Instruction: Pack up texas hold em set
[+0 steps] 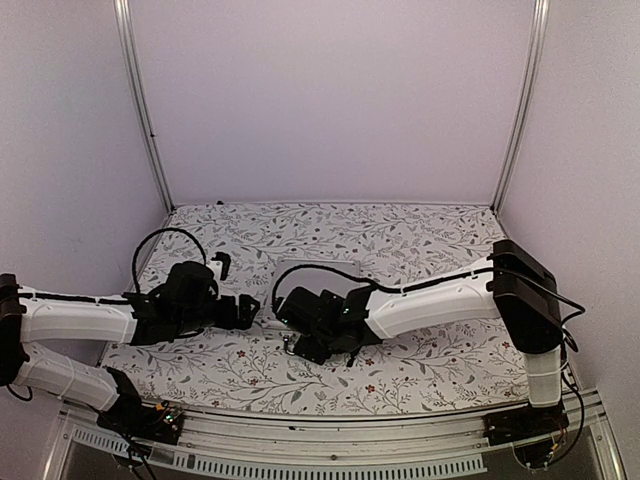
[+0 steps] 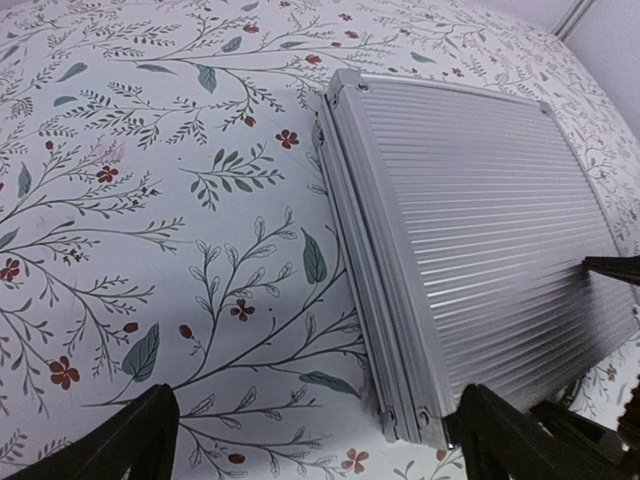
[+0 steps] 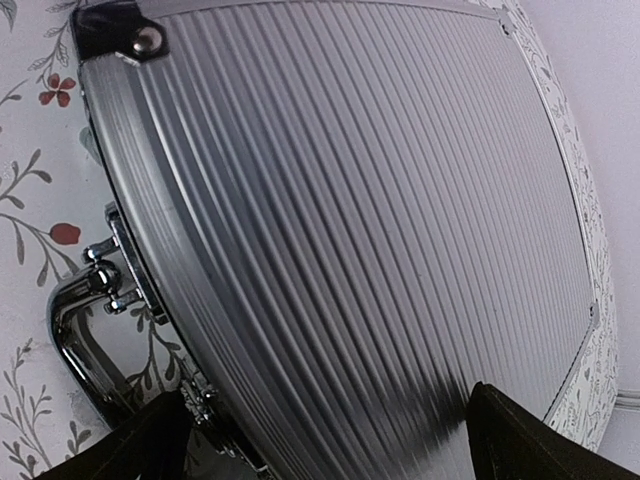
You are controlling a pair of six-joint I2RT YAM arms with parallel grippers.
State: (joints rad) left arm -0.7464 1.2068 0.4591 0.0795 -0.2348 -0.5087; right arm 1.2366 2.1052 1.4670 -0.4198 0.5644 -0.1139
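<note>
Closed ribbed silver aluminium briefcase [image 2: 480, 220] flat on floral-patterned counter [image 2: 150, 200], left claw [image 2: 318, 400] spread wide at its corner, gripping nothing, right claw [image 3: 328, 400] spread wide over the lid, gripping nothing

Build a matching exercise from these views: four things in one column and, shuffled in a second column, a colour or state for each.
Things
1. ribbed silver aluminium briefcase
2. curved chrome handle
3. floral fabric tablecloth
4. silver corner cap

Descriptions
A. white, with red blossoms and leafy twigs
B. fastened by a round rivet
C. shut, lying flat
D. jutting from the case's side

Pairs: 1-C, 2-D, 3-A, 4-B
</note>
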